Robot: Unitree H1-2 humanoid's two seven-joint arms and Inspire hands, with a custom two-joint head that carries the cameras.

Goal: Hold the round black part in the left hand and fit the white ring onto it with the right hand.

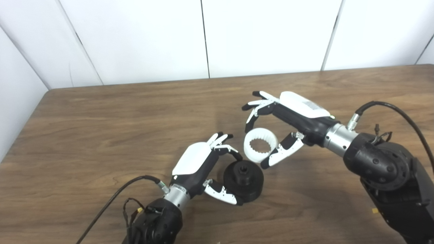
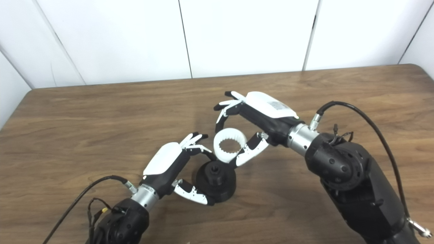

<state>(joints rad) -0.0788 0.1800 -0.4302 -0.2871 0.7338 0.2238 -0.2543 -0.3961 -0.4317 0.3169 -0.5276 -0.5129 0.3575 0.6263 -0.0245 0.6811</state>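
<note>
Left hand (image 1: 203, 166) around black part (image 1: 244, 181), white ring (image 1: 260, 145) beside.

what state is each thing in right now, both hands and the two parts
left hand: shut on the round black part, fingers over its far side, thumb on the near side.
round black part: held in the left hand, hub facing up, no ring on it yet.
right hand: shut on the white ring, fingers on its far edge, thumb at the near edge.
white ring: held tilted, toothed bore showing, just beyond the black part, not yet fitted.
</note>
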